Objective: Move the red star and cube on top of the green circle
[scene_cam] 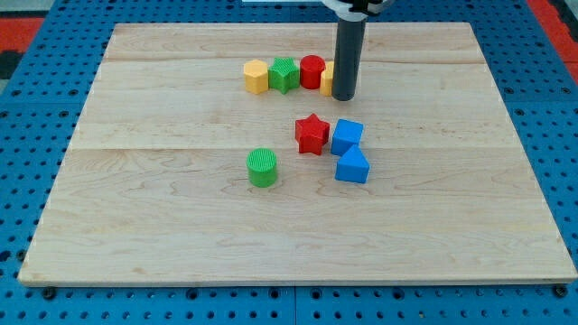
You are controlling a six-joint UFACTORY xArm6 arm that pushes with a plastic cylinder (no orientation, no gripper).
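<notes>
Tip: the rod's lower end, my tip, is seen near the view's top of the table, just to the right of the back row of blocks and above the red star.
Claw: none is fitted, so no open or closed state can be told; only the rod is shown.
Red star: the red star is placed near the table's middle, touching or almost touching the blue cube on its right.
Second blue block: a blue wedge-like block is set just below the cube.
Green circle: the green circle is found below and to the left of the star, apart from it.
Back row: a yellow hexagon, a green star and a red cylinder are lined up; a further yellow block is partly hidden by the rod.
Step in hand: the approach is judged under way; star and cube are not yet moved.
Next move: the tip is to be brought round to the pair's right side, and both are to be pushed leftward to a spot just above the circle.
</notes>
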